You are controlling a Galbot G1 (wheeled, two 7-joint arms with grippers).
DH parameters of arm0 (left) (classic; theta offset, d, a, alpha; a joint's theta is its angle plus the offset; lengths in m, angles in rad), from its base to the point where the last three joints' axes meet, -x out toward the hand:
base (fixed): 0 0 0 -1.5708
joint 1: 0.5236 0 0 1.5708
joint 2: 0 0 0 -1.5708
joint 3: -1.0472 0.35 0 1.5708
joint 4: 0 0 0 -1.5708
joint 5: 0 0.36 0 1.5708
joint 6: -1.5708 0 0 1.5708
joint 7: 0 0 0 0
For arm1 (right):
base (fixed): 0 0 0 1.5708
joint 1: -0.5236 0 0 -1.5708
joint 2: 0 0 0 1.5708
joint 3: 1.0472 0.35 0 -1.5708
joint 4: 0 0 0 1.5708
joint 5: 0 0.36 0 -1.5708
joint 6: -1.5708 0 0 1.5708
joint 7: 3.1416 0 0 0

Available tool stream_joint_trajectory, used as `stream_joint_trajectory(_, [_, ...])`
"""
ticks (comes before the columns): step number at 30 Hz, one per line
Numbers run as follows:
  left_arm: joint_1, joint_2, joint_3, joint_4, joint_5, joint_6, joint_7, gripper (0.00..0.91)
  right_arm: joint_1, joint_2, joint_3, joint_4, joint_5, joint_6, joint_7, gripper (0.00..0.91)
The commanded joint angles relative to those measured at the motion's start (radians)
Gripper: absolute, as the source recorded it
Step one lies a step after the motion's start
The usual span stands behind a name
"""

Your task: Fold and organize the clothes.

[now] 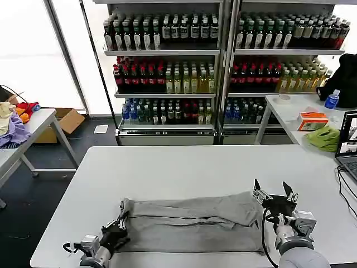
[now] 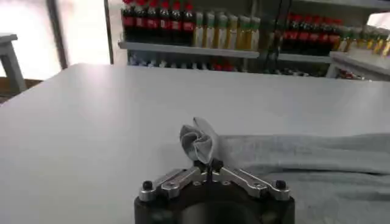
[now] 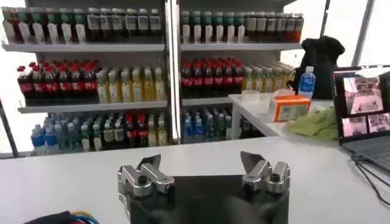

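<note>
One grey garment (image 1: 192, 222) lies on the white desk (image 1: 184, 167), folded into a long band along the near edge, its ends reaching toward both arms. The upper layer is rumpled, with a crease running lengthwise.

Left pincer (image 1: 119, 223) — low at the garment's left end, fingers pressed together on a bunched corner of the fabric. In the left wrist view the left pincer (image 2: 207, 163) pinches that corner so the cloth stands up in a small crumpled rosette above the fingertips, while the rest of the garment (image 2: 304, 158) trails away flat across the desk (image 2: 91, 122).

Right pincer (image 1: 274, 192) — raised just above the garment's right end, fingers spread wide, holding nothing. The right wrist view shows the right pincer (image 3: 204, 167) with its two fingers well apart and the bare desk (image 3: 61, 176) beyond.

Surroundings: shelves of bottled drinks (image 1: 167, 67) stand behind the desk. A side desk (image 1: 295, 111) on the right carries a lime-green cloth (image 1: 323, 137), an orange box (image 1: 312, 120) and a water bottle (image 1: 332, 99); a laptop (image 1: 348, 142) sits at the right edge. On the far left, a heap of coloured garments (image 1: 14, 120) rests on another desk, with a cardboard box (image 1: 64, 123) on the floor beside it.
</note>
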Motion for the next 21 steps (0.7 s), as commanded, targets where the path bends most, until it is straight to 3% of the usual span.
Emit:
stream_joint_trajectory(1, [-0.038, 0.099, -0.236, -0.005, -0.081, -0.002, 0.000, 0.000, 0.002, 0.000, 0.005, -0.001, 0.011, -0.003, 0.002, 0.907])
stream_joint_trajectory(7, [-0.070, 0.379, -0.515, 0.146, -0.200, 0.000, 0.008, 0.000, 0.030, 0.002, -0.037, -0.001, -0.002, -0.009, 0.009, 0.907])
stream_joint_trajectory(12, [-0.071, 0.513, -0.604, 0.258, -0.238, 0.008, 0.015, 0.000, 0.046, 0.018, -0.065, 0.008, -0.016, -0.016, 0.013, 0.907])
stream_joint_trajectory(15, [-0.060, 0.495, -0.598, 0.199, -0.228, 0.015, 0.014, 0.000, 0.046, 0.026, -0.071, 0.004, -0.023, -0.014, 0.014, 0.907])
stream_joint_trajectory(21, [-0.040, 0.321, -0.371, -0.044, -0.103, 0.028, 0.006, 0.000, 0.013, 0.033, -0.048, 0.019, -0.028, -0.011, 0.015, 0.907])
